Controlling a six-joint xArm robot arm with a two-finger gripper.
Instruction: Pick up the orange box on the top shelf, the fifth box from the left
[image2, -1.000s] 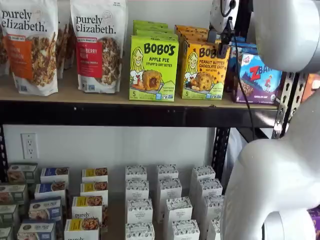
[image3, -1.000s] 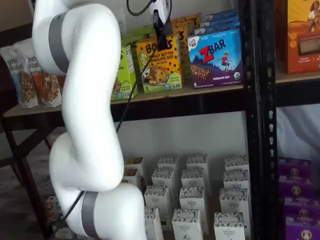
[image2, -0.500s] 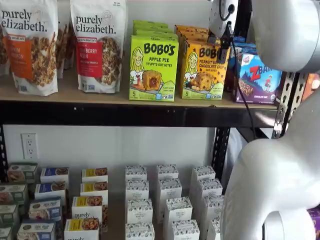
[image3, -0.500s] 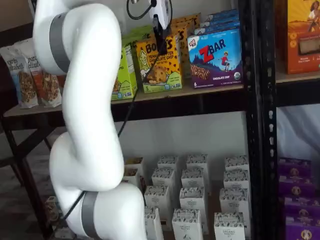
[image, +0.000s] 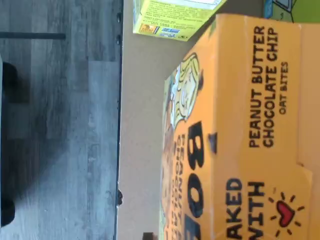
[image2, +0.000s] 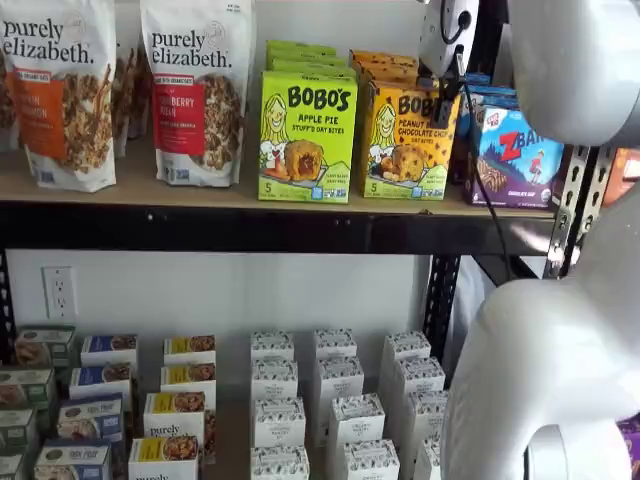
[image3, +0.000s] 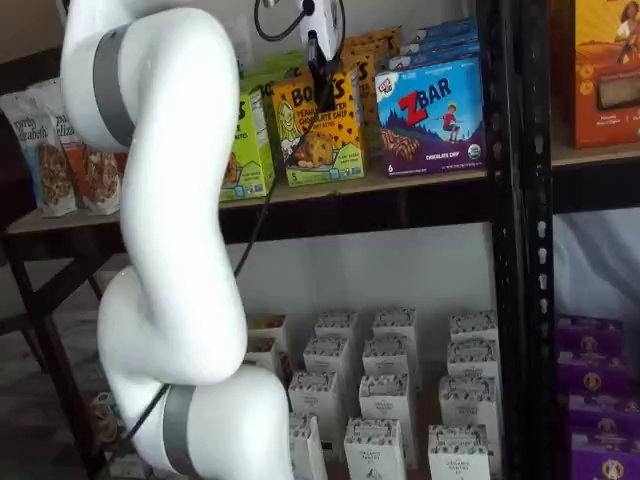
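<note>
The orange box (image2: 405, 145) stands on the top shelf (image2: 150, 190) between a lime-green Bobo's box (image2: 305, 135) and a blue ZBar box (image2: 515, 155). It also shows in a shelf view (image3: 325, 135), and it fills much of the wrist view (image: 250, 140), seen from very close. My gripper (image2: 450, 88) hangs in front of the orange box's upper right corner. In a shelf view its black fingers (image3: 322, 85) lie over the box's top front as one dark shape, with no gap showing. I cannot tell whether they hold the box.
Purely Elizabeth granola bags (image2: 60, 90) stand at the shelf's left. More orange and green boxes stand behind the front row. A black upright (image3: 505, 240) rises right of the ZBar box (image3: 432, 115). Small white boxes (image2: 335, 410) fill the lower level. My white arm (image3: 170, 200) crosses the foreground.
My gripper has moved down slightly at the orange box's top. The box looks about where it was, perhaps tipped a little.
</note>
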